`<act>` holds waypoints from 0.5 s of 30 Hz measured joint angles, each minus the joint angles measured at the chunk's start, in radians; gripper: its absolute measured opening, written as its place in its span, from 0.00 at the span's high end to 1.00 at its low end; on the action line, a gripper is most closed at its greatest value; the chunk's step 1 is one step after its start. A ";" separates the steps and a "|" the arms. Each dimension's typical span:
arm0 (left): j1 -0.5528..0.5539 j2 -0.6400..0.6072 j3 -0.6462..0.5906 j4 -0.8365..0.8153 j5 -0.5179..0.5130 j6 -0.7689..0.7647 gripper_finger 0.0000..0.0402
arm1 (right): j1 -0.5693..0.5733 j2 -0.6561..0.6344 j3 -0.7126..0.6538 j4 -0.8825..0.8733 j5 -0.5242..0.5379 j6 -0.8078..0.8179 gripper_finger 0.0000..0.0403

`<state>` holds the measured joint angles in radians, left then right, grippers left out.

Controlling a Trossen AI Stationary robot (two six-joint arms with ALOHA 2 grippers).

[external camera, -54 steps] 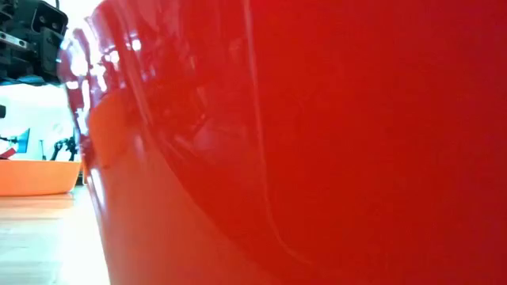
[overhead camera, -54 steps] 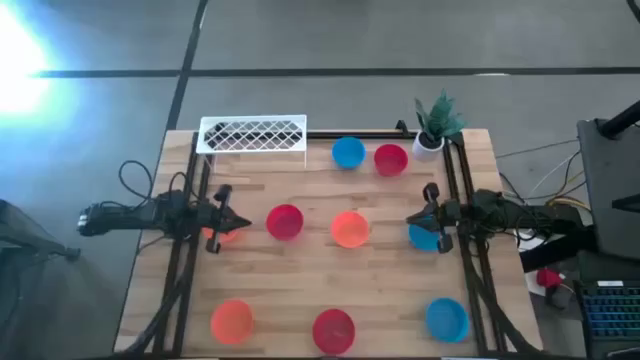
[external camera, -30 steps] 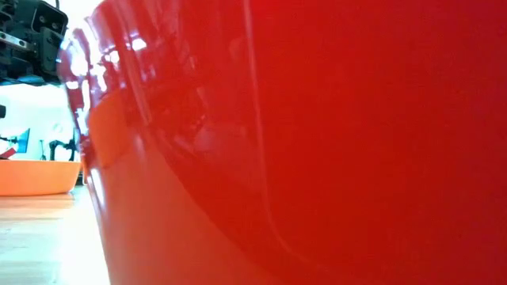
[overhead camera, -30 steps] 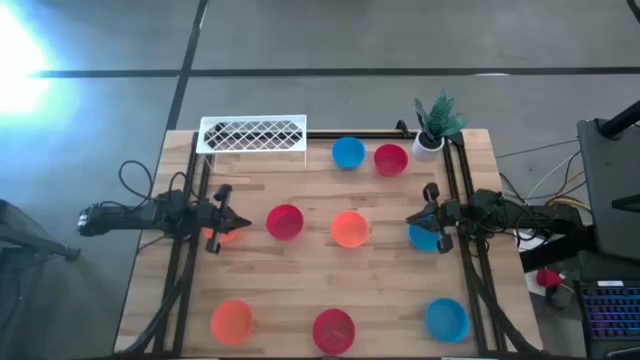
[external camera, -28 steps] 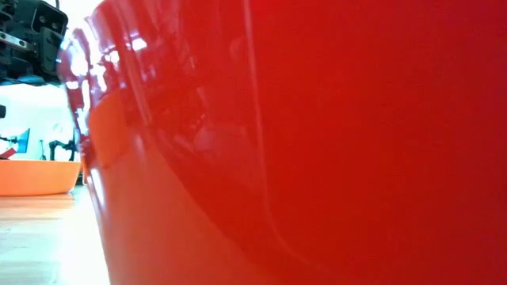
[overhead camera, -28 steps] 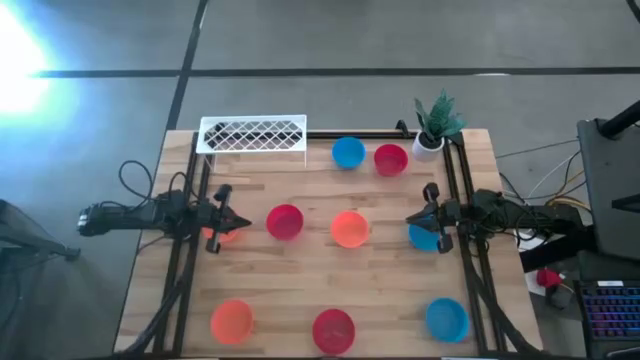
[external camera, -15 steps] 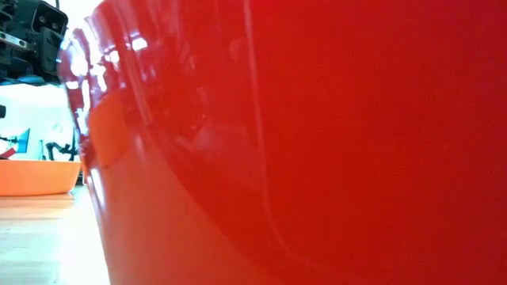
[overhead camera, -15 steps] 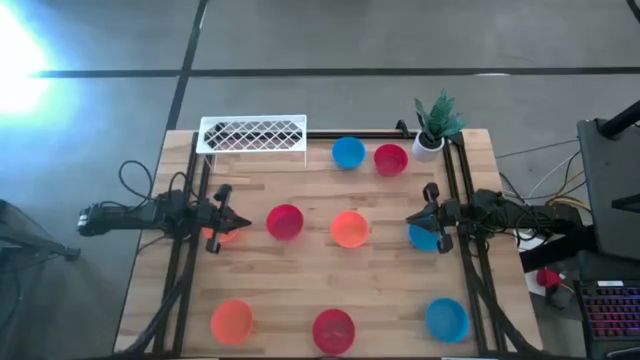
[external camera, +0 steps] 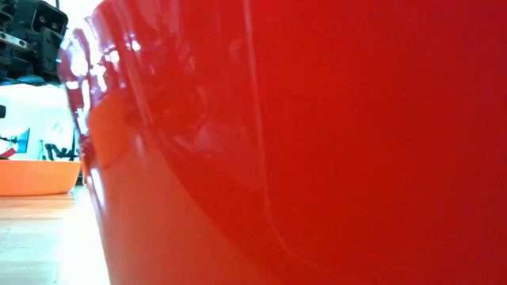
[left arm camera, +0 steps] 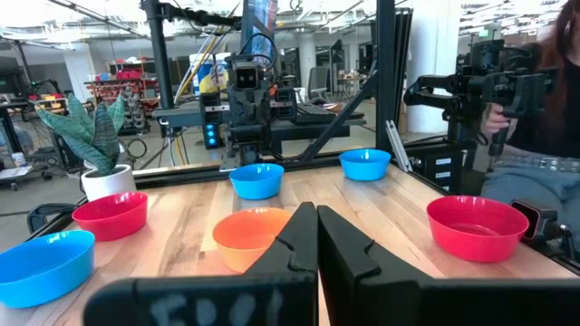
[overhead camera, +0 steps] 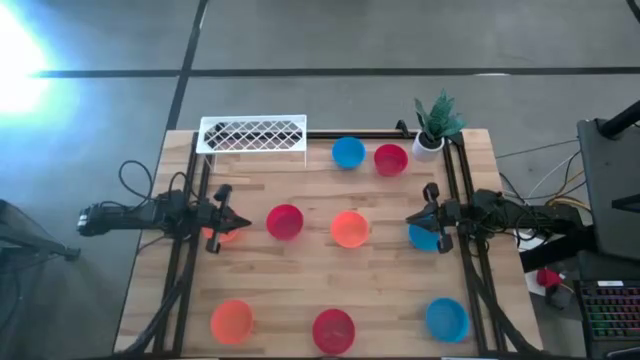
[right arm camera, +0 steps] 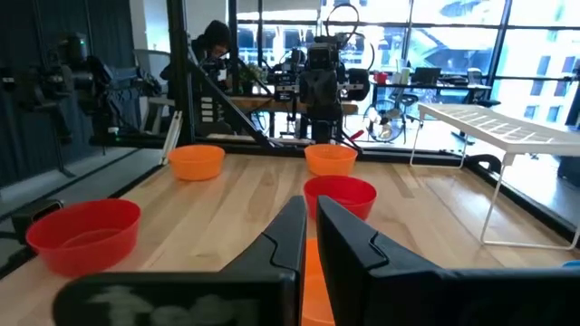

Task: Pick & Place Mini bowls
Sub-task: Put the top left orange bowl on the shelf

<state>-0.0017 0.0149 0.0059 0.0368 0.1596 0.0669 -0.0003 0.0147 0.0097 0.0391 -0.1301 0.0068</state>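
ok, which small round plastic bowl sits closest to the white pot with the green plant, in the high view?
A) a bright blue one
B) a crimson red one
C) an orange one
B: the crimson red bowl sits just beside the white plant pot at the far edge, with the bright blue bowl on its other side.

Glare blown out upper-left on floor (overhead camera: 20,60); red bowl (external camera: 317,142) fills, blurs low view.

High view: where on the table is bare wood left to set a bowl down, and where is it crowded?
Bare wood lies below the white rack, above the middle red bowl, and in the band between the middle row and the front row: orange, red, blue. It is crowded at the back right, where blue bowl, red bowl and plant pot cluster.
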 joint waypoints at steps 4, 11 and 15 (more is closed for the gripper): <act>0.000 0.000 0.000 0.000 0.000 0.000 1.00 | 0.000 0.000 0.000 0.000 0.000 -0.010 0.93; 0.000 0.000 0.000 0.000 0.000 0.000 1.00 | 0.000 0.000 0.000 -0.007 -0.001 -0.007 0.93; 0.000 0.000 0.000 0.000 0.000 0.000 1.00 | 0.000 0.001 0.000 -0.007 -0.001 -0.007 0.93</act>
<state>-0.0015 0.0147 0.0059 0.0366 0.1596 0.0669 -0.0006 0.0154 0.0097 0.0319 -0.1310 -0.0002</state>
